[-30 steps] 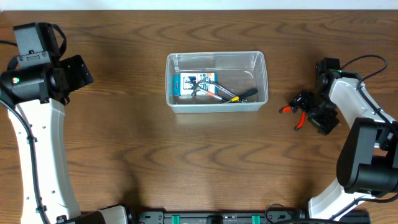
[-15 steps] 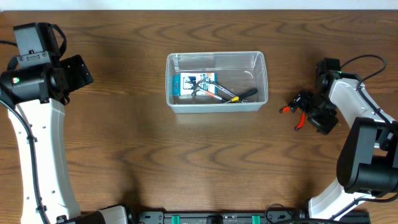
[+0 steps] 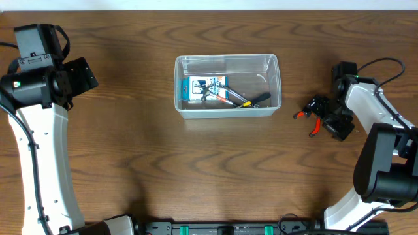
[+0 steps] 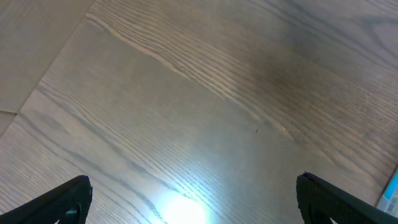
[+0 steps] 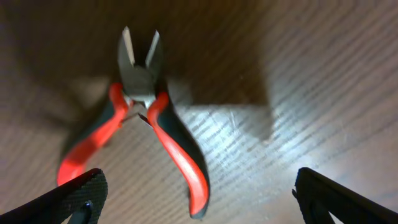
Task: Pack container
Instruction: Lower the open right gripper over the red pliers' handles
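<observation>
The container [image 3: 226, 62] is a clear plastic bin at the table's middle back. It holds a small blue-and-white printed box [image 3: 204, 89] and hand tools with dark and yellow handles [image 3: 245, 99]. Red-handled cutting pliers [image 3: 311, 116] lie on the table at the right; in the right wrist view [image 5: 144, 112] they lie flat with jaws pointing away. My right gripper [image 5: 199, 199] is open just above them, one handle between the fingers, not gripped. My left gripper [image 4: 193, 199] is open and empty over bare table at the far left.
The brown wooden table [image 3: 209, 170] spreads around the bin. The left arm [image 3: 42, 78] stands at the far left and the right arm [image 3: 372, 124] along the right edge. A sliver of the bin's contents shows at the right edge of the left wrist view [image 4: 393, 186].
</observation>
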You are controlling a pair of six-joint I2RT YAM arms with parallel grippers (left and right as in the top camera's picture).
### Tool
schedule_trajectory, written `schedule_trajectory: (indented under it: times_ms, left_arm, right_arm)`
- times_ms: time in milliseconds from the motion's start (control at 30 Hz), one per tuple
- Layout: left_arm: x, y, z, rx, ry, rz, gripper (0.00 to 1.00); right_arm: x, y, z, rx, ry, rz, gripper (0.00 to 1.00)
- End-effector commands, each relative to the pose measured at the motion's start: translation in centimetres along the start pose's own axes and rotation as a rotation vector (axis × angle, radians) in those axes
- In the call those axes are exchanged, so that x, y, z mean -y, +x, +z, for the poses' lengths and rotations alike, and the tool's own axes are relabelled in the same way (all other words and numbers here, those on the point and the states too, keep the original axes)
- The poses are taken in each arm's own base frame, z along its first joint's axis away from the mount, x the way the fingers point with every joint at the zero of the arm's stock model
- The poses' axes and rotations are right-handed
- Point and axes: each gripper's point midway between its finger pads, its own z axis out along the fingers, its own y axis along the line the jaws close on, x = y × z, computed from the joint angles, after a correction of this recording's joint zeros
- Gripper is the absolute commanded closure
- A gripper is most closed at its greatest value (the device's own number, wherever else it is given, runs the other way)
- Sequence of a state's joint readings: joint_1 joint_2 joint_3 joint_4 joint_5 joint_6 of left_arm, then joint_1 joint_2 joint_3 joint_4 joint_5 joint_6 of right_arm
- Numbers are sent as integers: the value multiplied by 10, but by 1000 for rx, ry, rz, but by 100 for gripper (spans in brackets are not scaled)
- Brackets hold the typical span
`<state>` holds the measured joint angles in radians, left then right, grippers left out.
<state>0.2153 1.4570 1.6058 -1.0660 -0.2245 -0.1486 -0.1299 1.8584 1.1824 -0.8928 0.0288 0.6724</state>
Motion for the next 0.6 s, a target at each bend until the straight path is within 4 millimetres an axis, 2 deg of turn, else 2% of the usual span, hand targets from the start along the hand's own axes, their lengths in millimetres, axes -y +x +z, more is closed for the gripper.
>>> schedule_trajectory:
  times_ms: [0, 567]
  left_arm:
    - [-4, -1, 0, 3, -18, 13, 2]
    - [-4, -1, 0, 3, -18, 13, 2]
  right_arm:
    - [7, 3, 6, -25, 19, 4, 1]
    - [17, 7, 11, -33, 49, -7, 1]
